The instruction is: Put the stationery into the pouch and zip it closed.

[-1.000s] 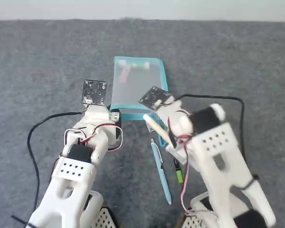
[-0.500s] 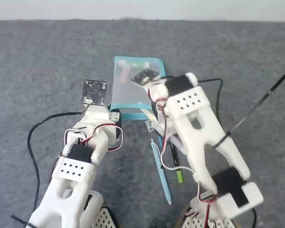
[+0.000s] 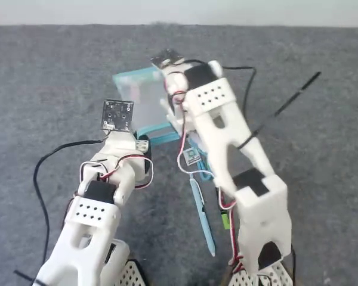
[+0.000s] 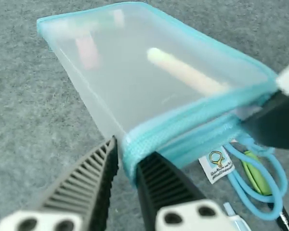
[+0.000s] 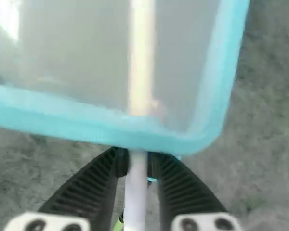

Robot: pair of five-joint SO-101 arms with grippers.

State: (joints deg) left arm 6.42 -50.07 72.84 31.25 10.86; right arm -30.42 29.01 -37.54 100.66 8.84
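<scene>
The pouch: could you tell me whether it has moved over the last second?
Yes. The pouch has swung leftward in the high view, its far edge now well left of the blue pen, which stayed put.

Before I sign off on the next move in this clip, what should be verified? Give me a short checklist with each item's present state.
1. Grip of left jaws on pouch corner: ok, closed on it.
2. Grip of right jaws on pale stick: ok.
3. Stick tip inside pouch: ok, it shows through the wall.
4. Stick fully inside: not ok, its tail sits between the right jaws, outside the opening.
5. Packing of blue pen and green marker: not ok, both lie on the table.
6. Zip slider position: cannot tell.
</scene>
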